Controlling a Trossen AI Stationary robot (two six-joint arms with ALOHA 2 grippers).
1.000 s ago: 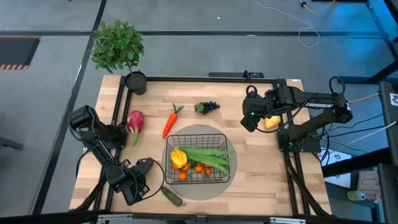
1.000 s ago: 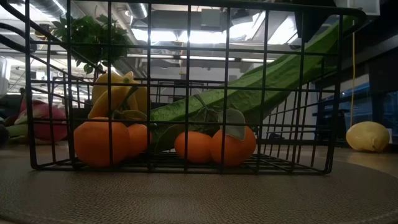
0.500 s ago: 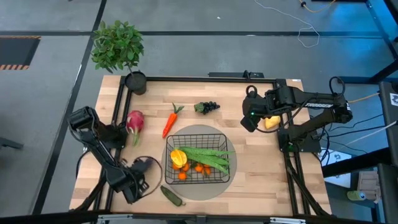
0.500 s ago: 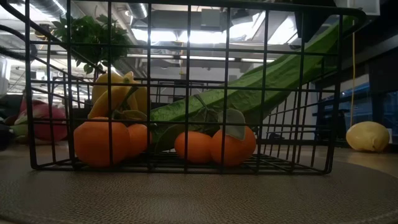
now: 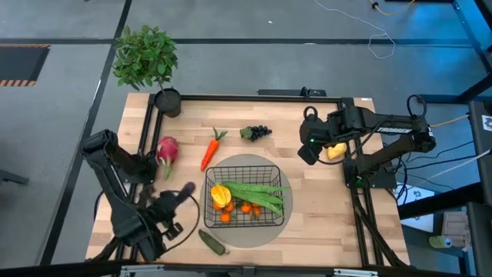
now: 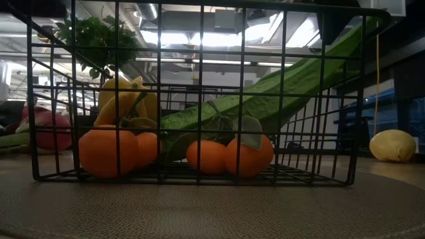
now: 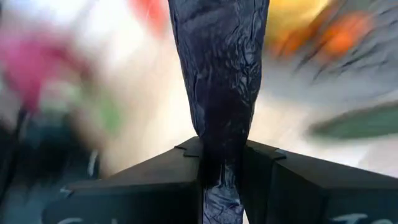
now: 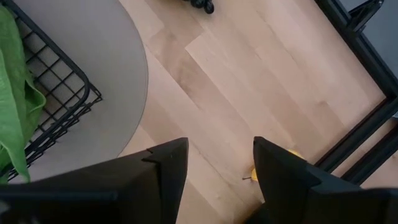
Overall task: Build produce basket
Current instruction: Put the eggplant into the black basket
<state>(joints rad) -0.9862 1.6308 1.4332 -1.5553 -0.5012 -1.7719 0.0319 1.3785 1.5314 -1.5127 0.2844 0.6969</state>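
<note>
Basket point(image 5: 244, 195) position: centre of the round grey mat point(image 5: 254, 235) on the desk point(image 5: 323, 208). Contents: yellow star fruit point(image 5: 220, 194), green beans point(image 5: 257, 194) lying across the basket with one end propped high on its wall, and tangerines point(image 5: 246, 208) on its floor.

Left gripper point(image 5: 184, 192): raised just left of the basket, jaws clenched on a dark purple eggplant point(image 7: 219, 81), which projects forward between the fingers point(image 7: 155, 186) in the left wrist view.

Right gripper point(image 5: 307, 150): up and to the right of the basket, jaws released and empty. The lemon point(image 5: 336, 151) lies on the desk just beside it, on the side away from the basket.

Other produce, relative to the basket:
- Cucumber point(image 5: 213, 242): just below its lower-left corner, at the mat edge.
- Carrot point(image 5: 210, 149): just above its upper-left corner.
- Grapes point(image 5: 256, 132): above it, near the desk's far rail.
- Dragon fruit point(image 5: 167, 151): up and well to the left.

Potted plant point(image 5: 146, 61): on the desk, near its far-left corner. No legible writing or labels on any item.
</note>
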